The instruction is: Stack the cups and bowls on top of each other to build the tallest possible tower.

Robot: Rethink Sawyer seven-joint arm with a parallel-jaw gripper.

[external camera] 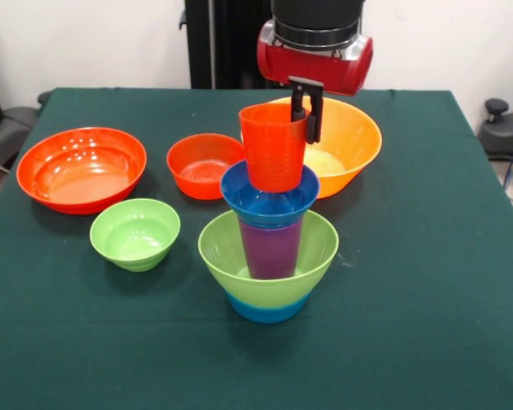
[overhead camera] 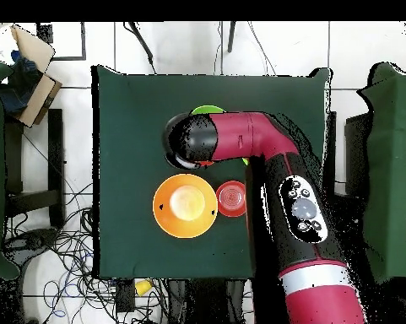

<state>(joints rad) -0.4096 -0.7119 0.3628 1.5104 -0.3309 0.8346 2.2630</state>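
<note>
Jaws [external camera: 306, 109] are clamped over the rim of the orange cup [external camera: 274, 145], one finger inside, one outside on its far side. The cup sits in the dark blue bowl [external camera: 269, 198], which rests on the purple cup [external camera: 272, 248], standing in the green bowl [external camera: 268, 256] nested on the light blue bowl [external camera: 268, 307]. The tower stands mid-table [external camera: 410, 299].

Risks as I read them:
- Can't tell if the orange cup is fully seated. If released while tilted, it could rock in the blue bowl and tip out.
- The blue bowl rides on a narrow cup rim. Any side drag from the jaws on exit could slide it off and drop the top two pieces.
- The inner finger may catch the rim on lift-off and pull the cup up with it.

Overhead, the arm [overhead camera: 265, 152] hides most of the stack, so alignment can't be checked there.
</note>
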